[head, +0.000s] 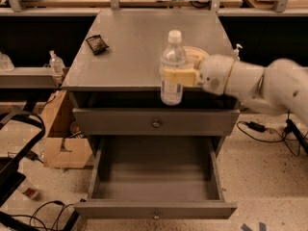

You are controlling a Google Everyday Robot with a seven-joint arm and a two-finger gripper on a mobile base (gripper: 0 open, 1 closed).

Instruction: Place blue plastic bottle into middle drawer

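Observation:
The blue plastic bottle [172, 66] is a clear bottle with a white cap, held upright in the air past the front edge of the cabinet top. My gripper [179, 76] reaches in from the right and is shut on the bottle's middle with tan fingers [180, 76]. The middle drawer [156, 177] is pulled open and empty, below and in front of the bottle. The grey drawer above it [155, 122] is closed.
The grey cabinet top [139, 42] carries a small dark packet [96, 44] at back left and a white bowl [196, 56] behind the bottle. A small pump bottle [56, 61] stands on a shelf at left. A cardboard box [62, 138] and cables lie on the floor left.

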